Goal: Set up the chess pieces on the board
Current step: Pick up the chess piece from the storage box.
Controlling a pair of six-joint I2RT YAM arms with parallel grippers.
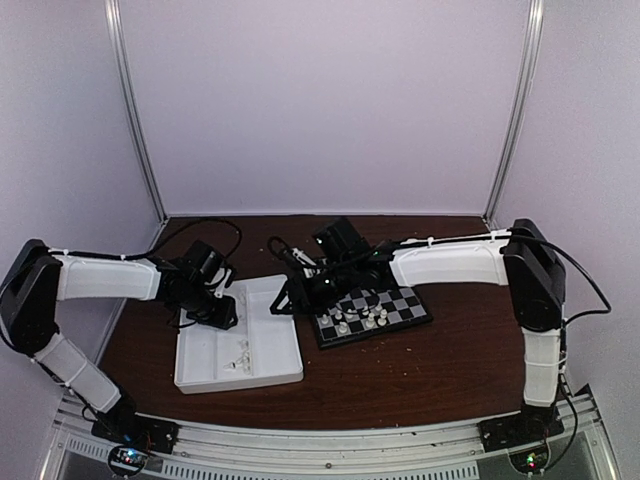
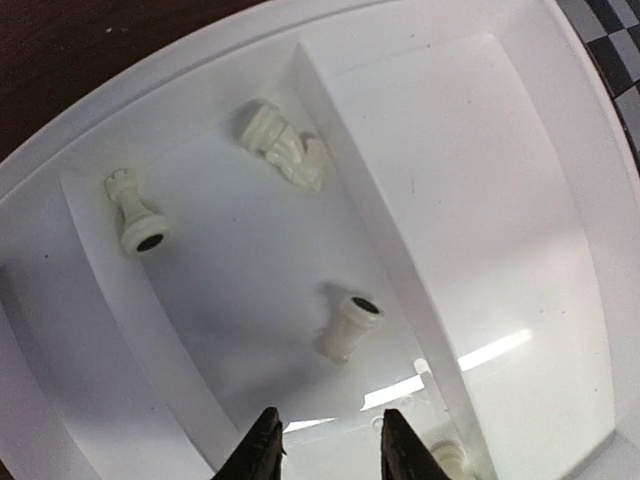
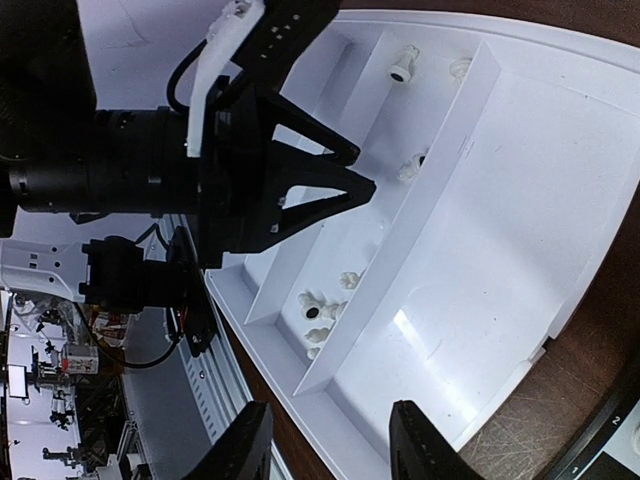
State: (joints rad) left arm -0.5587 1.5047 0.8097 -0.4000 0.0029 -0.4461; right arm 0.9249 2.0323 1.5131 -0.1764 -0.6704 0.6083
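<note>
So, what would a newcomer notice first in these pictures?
The white tray left of the chessboard catches the eye, with loose white pieces lying on their sides inside. The left gripper hangs open over the tray. On the board's near side sit more white pieces.

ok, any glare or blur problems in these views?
Top external: dim and soft, chess pieces on the board are mere blobs. Left wrist: pieces sharp, glare streaks across the tray floor by the left gripper. Right wrist: tray very bright, left gripper a black silhouette against it, right gripper slightly soft.
</note>
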